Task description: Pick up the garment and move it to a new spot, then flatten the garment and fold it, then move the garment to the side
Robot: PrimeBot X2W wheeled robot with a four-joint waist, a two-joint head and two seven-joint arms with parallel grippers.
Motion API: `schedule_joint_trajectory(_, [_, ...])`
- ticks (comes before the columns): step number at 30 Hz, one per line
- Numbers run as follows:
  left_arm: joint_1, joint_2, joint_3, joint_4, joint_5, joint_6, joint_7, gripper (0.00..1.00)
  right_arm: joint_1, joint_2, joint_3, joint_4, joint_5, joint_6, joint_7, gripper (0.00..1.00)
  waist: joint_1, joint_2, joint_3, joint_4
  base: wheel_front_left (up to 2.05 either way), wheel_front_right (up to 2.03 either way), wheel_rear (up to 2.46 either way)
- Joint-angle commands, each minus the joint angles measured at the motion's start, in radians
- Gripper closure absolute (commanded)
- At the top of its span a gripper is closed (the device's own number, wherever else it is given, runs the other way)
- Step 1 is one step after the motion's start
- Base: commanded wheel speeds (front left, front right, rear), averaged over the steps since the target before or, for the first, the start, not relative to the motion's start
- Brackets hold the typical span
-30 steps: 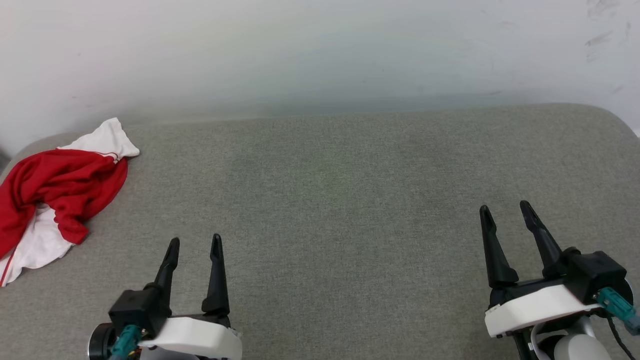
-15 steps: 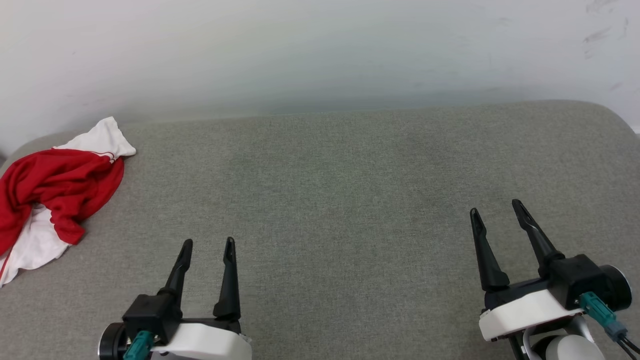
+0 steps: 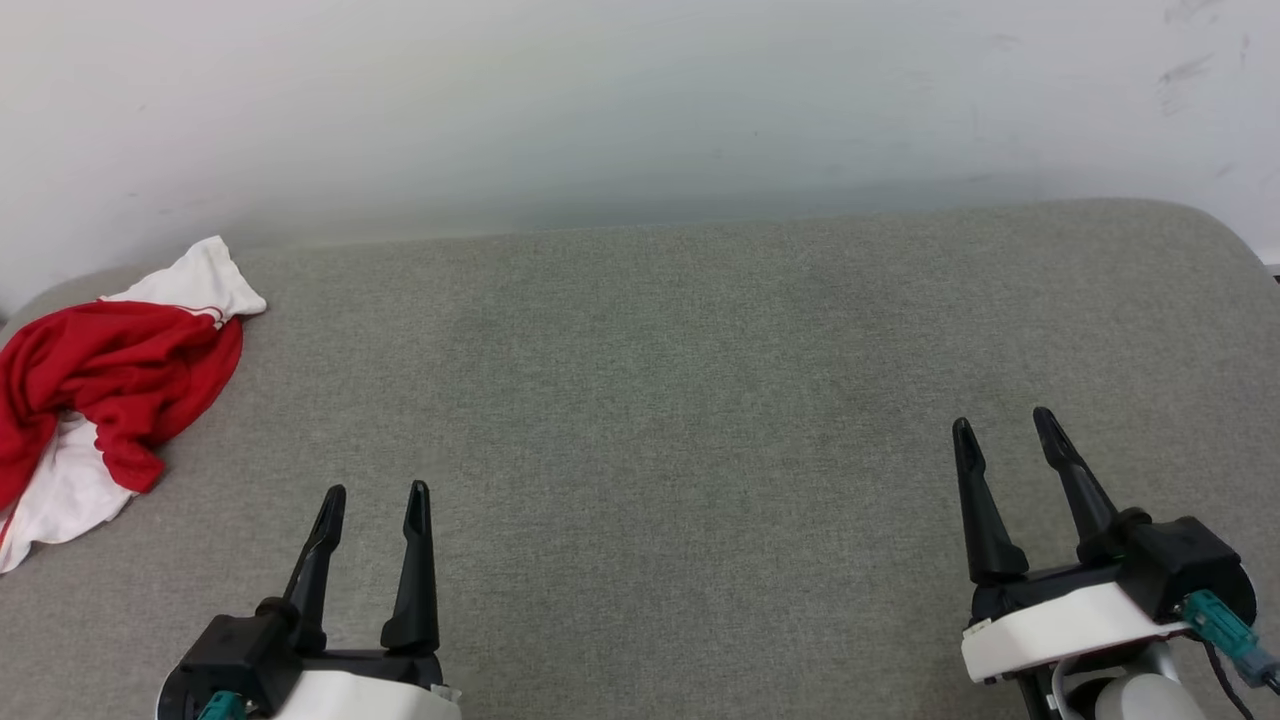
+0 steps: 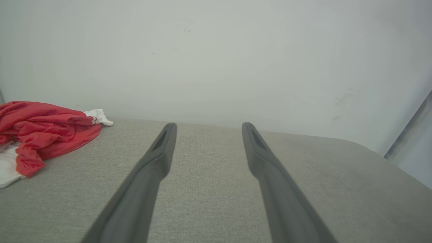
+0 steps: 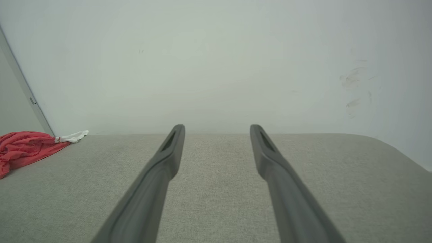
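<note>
The garment [image 3: 105, 375], a red shirt with white sleeves, lies crumpled at the far left edge of the grey padded surface [image 3: 650, 400]. It also shows at the left of the left wrist view as the garment [image 4: 44, 128], and small at the left of the right wrist view as the garment [image 5: 23, 148]. My left gripper [image 3: 375, 497] hovers open at the lower left, well to the right of the garment, with nothing between its fingers [image 4: 158, 158]. At the lower right my right gripper [image 3: 1005, 428] is open and empty too, fingers [image 5: 168, 155] pointing toward the wall.
A pale wall [image 3: 640, 110] runs along the back of the surface. The surface's rounded right corner [image 3: 1215, 235] drops off at the far right. A grey vertical panel edge [image 5: 20, 87] stands behind the garment.
My left gripper has drawn back toward the bottom edge and slightly left. My right gripper has shifted only a little. The whole picture moved a little, so the garment sits slightly further left.
</note>
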Motion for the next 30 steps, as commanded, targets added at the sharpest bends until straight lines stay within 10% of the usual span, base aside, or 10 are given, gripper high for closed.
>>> schedule_joint_trajectory(1, [0.009, -0.001, 0.011, -0.001, 0.019, -0.011, -0.008, 0.00, 0.002, 0.002, 0.002, -0.001, -0.018, 0.000, -0.010, 0.00, 0.0000, 0.0000, 0.000, -0.001, 0.00, 0.00, 0.00])
schedule_joint_trajectory(30, [0.023, -0.008, 0.001, 0.092, 0.127, -0.037, -0.033, 0.00, -0.003, 0.003, 0.010, 0.096, -0.034, 0.000, -0.034, 0.00, 0.0000, 0.0000, -0.011, -0.008, 0.00, 0.00, 0.00])
